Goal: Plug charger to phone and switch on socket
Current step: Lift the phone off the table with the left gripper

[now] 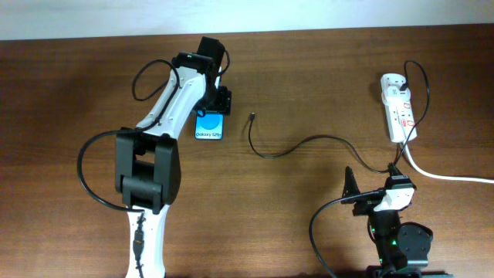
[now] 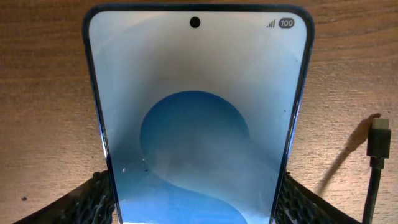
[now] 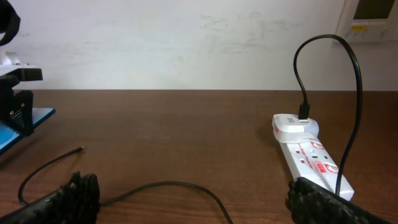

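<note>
The phone (image 1: 208, 127) has a bright blue screen and lies left of centre; it fills the left wrist view (image 2: 196, 124). My left gripper (image 1: 212, 106) is over its far end, with both fingers pressed against its side edges. The charger cable (image 1: 309, 141) is thin and black. Its plug tip (image 1: 252, 117) lies loose on the table just right of the phone and also shows in the left wrist view (image 2: 378, 140). The socket (image 1: 399, 108) is a white power strip at the far right. My right gripper (image 1: 372, 184) is open and empty, well above the table.
A white adapter (image 3: 295, 126) sits plugged into the strip's far end, and the black cable loops up from it. A thick white cord (image 1: 448, 176) runs from the strip to the right edge. The right arm's base (image 1: 401, 239) is at the front right.
</note>
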Tool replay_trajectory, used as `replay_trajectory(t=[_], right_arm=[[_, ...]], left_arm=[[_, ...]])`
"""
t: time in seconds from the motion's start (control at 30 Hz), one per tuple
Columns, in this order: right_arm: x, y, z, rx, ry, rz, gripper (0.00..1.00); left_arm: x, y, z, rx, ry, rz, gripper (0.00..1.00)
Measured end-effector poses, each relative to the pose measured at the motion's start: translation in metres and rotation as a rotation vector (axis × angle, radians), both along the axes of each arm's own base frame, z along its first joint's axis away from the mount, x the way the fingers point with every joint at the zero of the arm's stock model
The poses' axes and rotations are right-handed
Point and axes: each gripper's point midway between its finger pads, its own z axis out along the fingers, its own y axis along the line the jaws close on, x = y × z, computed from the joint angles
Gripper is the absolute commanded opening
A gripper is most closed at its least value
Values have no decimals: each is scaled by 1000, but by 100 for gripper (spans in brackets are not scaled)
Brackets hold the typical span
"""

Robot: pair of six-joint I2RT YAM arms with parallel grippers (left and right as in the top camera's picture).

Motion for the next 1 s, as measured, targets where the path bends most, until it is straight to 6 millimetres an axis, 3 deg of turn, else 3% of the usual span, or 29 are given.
replay_trajectory(t=[0.17, 0.33, 0.5, 0.63, 0.77, 0.93, 1.0], right_arm=[[0, 0, 0, -1, 0, 0, 98], [0, 0, 0, -1, 0, 0, 99], [0, 0, 0, -1, 0, 0, 98], [0, 0, 0, 0, 0, 0, 98], [0, 0, 0, 0, 0, 0, 99], [0, 0, 0, -1, 0, 0, 98], [0, 0, 0, 0, 0, 0, 99]], left_arm=[[-7, -1, 7, -38, 37, 194, 0], [-16, -21, 38, -179, 106, 378, 0], [-38, -48, 45, -321, 245, 400, 0], [-49, -53, 47, -350, 309, 431, 0], [-53, -68, 69, -585, 489, 618, 0], [-38, -48, 93, -780, 652, 892, 0], [-23, -35, 97, -835, 661, 992, 0]])
